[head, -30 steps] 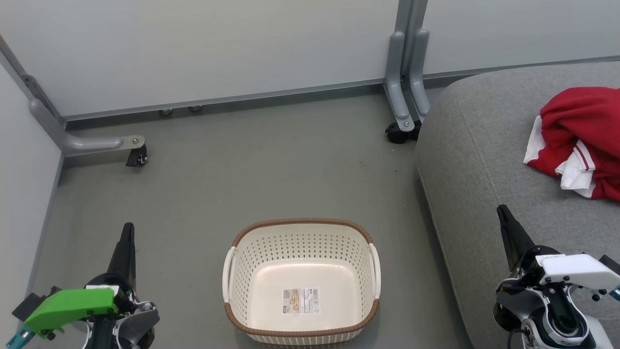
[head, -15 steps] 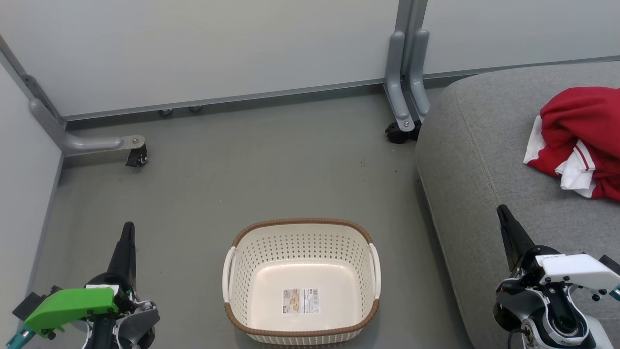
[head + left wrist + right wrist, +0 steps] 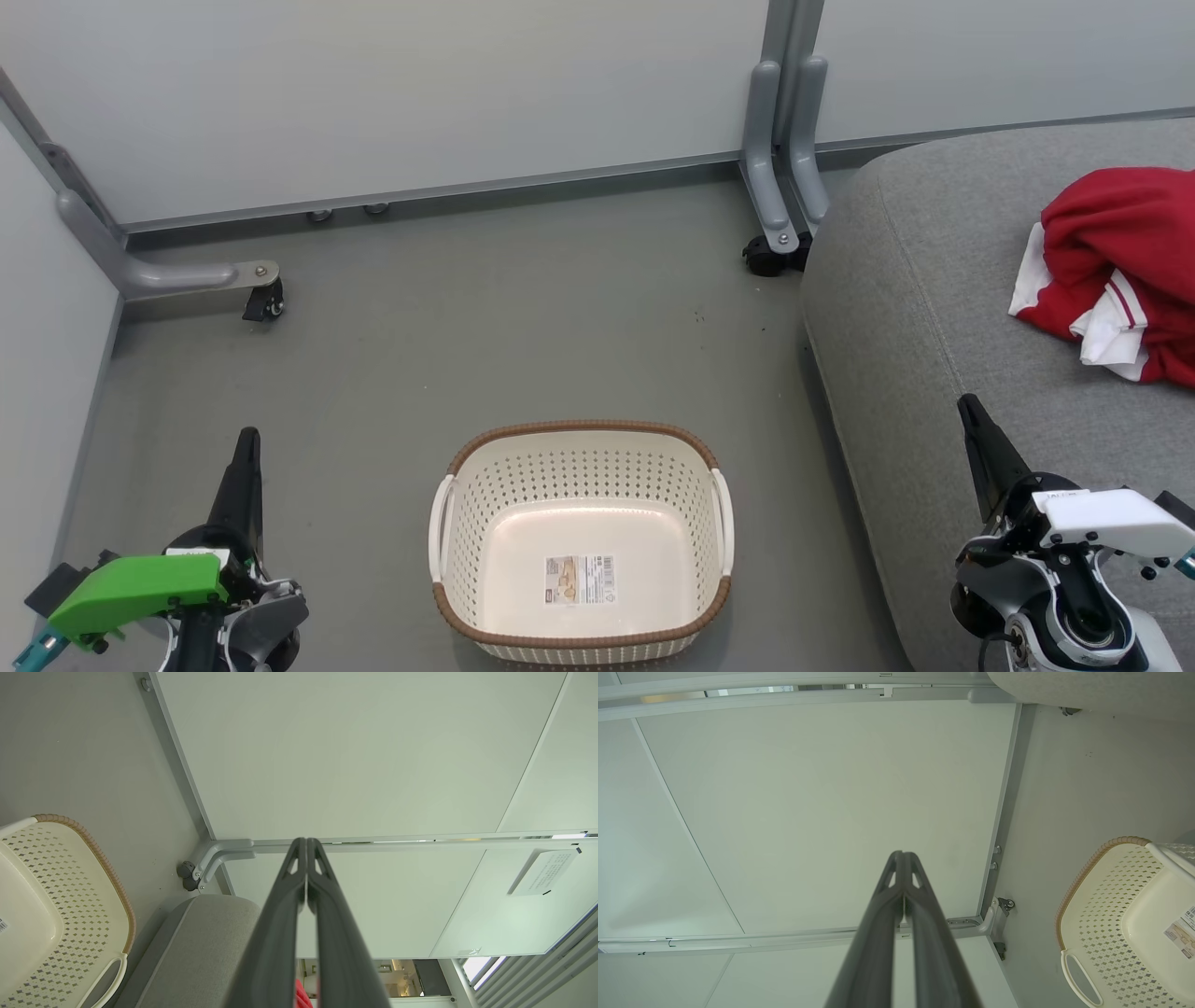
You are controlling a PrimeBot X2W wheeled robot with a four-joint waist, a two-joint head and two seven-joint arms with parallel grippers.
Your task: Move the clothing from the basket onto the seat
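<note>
The grey floor (image 3: 523, 317) carries the cream basket (image 3: 579, 427) at 6 o'clock in the head view, standing upright with its open side up. The light grey seat (image 3: 934, 308) stands on the floor from 2 to 5 o'clock, near the basket but apart from it. The red clothing (image 3: 1130, 243) lies bunched on the seat at 3 o'clock, with white trim showing. A partition foot (image 3: 187, 276) on a dark caster rests on the floor at 9 o'clock. A second foot (image 3: 775, 215) stands at 1 o'clock, just beside the seat's corner.

Left gripper (image 3: 246, 441): long dark tapered fingers, slotted tips; bright green plastic wrist cover (image 3: 135, 583); teal connector (image 3: 28, 651).
Right gripper (image 3: 967, 404): matching dark fingers; white plastic wrist cover (image 3: 1111, 520), small black screws.
</note>
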